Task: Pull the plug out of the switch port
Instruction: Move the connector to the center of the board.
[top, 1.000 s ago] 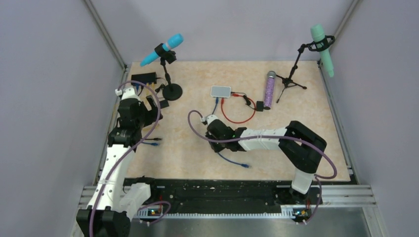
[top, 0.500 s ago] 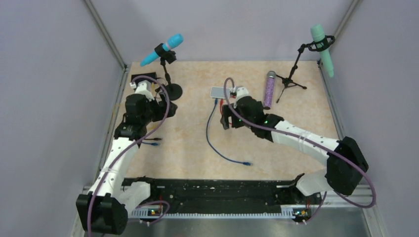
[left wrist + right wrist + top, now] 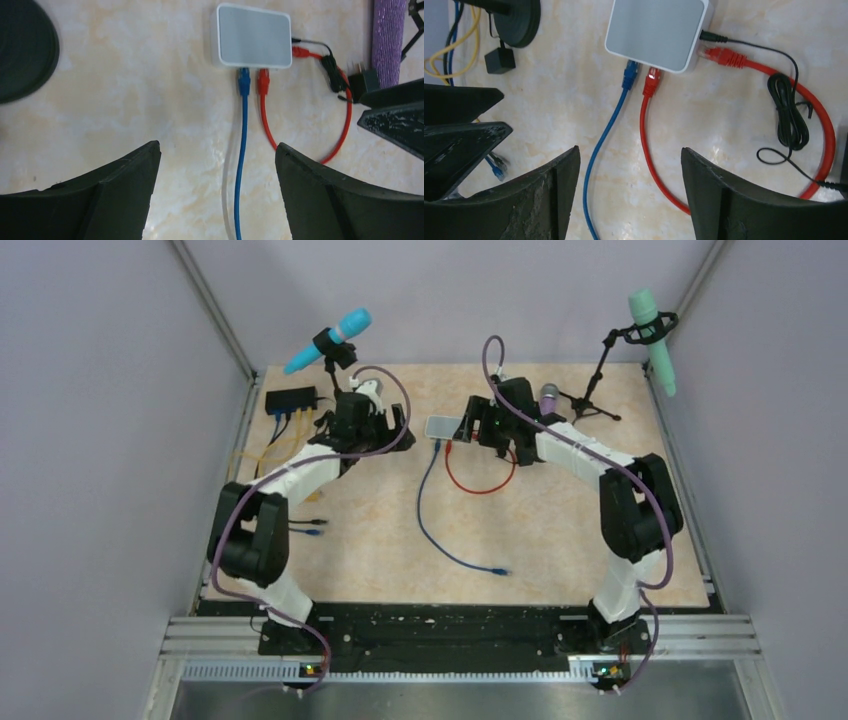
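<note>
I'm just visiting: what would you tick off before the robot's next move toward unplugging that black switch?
1. Left hand open and empty: ok.
2. Right hand open and empty: ok.
3. Switch in view, nothing covering it: ok.
4. A hand lined up on the switch: not ok; both face the grey pad.
5. Which of the switch's cables to pull: cannot tell.

The top camera looks down from above and behind the arms, on the 6 o'clock side, far enough to show the whole table [image 3: 560,530]. Each wrist camera points down, close over it, one past the left gripper [image 3: 217,146] and one past the right gripper [image 3: 629,150]. Both frame the pale grey pad [image 3: 254,36] at 12 o'clock, with its blue cable [image 3: 241,150] and red cable [image 3: 264,120].
</note>
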Controlling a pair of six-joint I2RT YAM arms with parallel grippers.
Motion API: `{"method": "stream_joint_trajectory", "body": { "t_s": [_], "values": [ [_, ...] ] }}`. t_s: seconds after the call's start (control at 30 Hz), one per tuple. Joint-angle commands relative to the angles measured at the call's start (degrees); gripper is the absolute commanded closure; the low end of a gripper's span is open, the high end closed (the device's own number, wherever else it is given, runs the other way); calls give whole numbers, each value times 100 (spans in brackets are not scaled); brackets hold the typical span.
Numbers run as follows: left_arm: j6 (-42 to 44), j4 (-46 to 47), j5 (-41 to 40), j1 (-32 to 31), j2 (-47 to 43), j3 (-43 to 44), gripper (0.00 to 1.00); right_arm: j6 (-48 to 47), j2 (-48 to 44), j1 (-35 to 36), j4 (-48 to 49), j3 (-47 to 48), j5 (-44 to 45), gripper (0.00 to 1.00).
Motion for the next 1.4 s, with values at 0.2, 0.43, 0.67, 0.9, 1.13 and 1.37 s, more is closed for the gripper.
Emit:
{"method": "stream_joint_trajectory", "body": {
  "t_s": [0.2,0.43,0.67,0.9,1.13,1.37],
  "values": [
    [-96,1031,510,-35,1951,1606,14,-98,1656,-588,-251,1997,-227,33],
    [-189,1115,729,-68,3033,2661,21,-434,2478,-689,-654,2845,-228,37],
    [-257,1210,839,-86,3445,2913,22,-852,2824,-697,-709,3133,-697,38],
    [-284,1258,989,-187,3586,2799,28,-866,3032,-689,-614,3021,-1471,38],
    [-427,1352,1005,-403,3409,2333,41,-718,2656,-682,-84,2137,-1994,42],
    [-978,2107,888,-686,2624,869,46,-425,1596,-583,673,429,-2278,42]
  ]
}}
